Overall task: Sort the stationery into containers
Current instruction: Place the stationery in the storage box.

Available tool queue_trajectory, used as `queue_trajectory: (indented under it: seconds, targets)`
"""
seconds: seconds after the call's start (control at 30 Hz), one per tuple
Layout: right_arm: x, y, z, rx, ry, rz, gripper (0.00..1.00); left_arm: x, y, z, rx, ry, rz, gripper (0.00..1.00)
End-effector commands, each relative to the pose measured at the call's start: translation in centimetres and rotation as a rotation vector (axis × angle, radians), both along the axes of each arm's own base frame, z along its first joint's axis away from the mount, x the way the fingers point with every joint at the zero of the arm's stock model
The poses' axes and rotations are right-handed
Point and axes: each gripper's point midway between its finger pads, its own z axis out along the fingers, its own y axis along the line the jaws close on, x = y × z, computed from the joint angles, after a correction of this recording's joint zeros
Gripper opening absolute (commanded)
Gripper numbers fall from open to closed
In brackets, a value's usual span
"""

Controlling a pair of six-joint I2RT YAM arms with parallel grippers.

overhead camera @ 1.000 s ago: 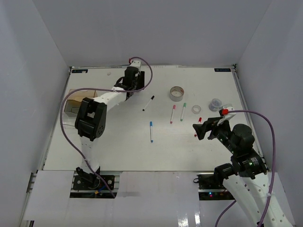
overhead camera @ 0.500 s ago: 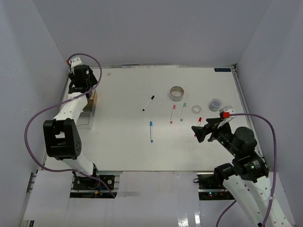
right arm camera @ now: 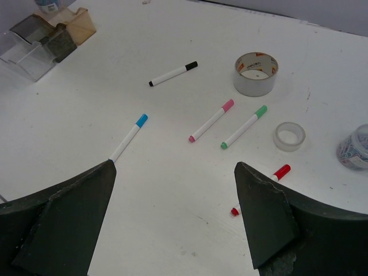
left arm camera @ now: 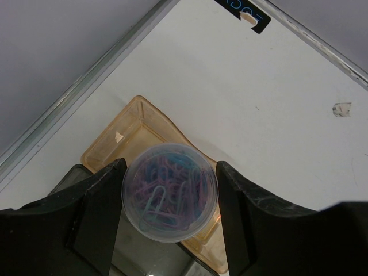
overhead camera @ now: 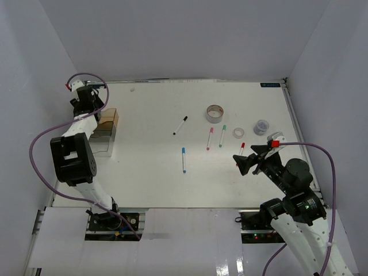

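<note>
Left arm is stretched out to 10 o'clock with the wrist tipped down. The left end effector (left arm camera: 169, 165) is clamped on a small round clear jar of coloured paper clips (left arm camera: 170, 201), one finger on each side. The jar hangs over the translucent amber-brown rectangular plastic box (left arm camera: 129, 123) at the tabletop's left edge; can't tell if they touch.

Right arm is at 4 o'clock, elbow folded. The right end effector (right arm camera: 174, 165) has its fingers wide apart with nothing between them, held high above the tabletop.

White tabletop (overhead camera: 149, 178), plain pale walls on three sides.
- Centre: black-capped marker (overhead camera: 180, 125), with the blue-capped marker (overhead camera: 183, 160) at its 6 o'clock.
- Right of centre: pink-capped marker (overhead camera: 210, 138) and green-capped marker (overhead camera: 222, 136), side by side.
- 1 o'clock: large grey tape roll (overhead camera: 215, 113).
- 3 o'clock: small clear tape roll (overhead camera: 238, 133) and second clear jar (overhead camera: 262, 126).
</note>
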Motion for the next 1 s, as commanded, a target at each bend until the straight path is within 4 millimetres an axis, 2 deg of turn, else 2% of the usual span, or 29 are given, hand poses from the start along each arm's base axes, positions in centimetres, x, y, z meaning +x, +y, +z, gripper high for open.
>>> queue_trajectory:
  seconds: [0.0, 0.2, 0.4, 0.5, 0.7, 0.97]
  targets:
    - [0.3, -0.1, 0.7, 0.002, -0.045, -0.007, 0.90, 1.8, 0.9, 2.1, 0.008, -0.085, 0.007, 0.53]
    - [0.3, 0.0, 0.5, -0.001, -0.045, -0.005, 0.90, 2.2, 2.2, 0.7, 0.002, -0.075, 0.046, 0.55]
    - [0.4, 0.1, 0.3, -0.004, -0.039, -0.005, 0.90, 2.3, 3.0, 0.9, 0.014, -0.098, 0.076, 0.56]
    - [0.5, 0.1, 0.3, -0.005, -0.041, -0.005, 0.90, 2.2, 3.4, 0.3, 0.016, -0.083, 0.087, 0.57]
    - [0.4, 0.2, 0.3, -0.004, -0.042, 0.003, 0.90, 2.2, 3.8, -2.2, 0.006, -0.032, 0.102, 0.59]
    - [0.3, 0.2, 0.2, -0.003, -0.047, 0.007, 0.90, 2.3, 3.8, -3.6, -0.024, -0.018, 0.111, 0.72]
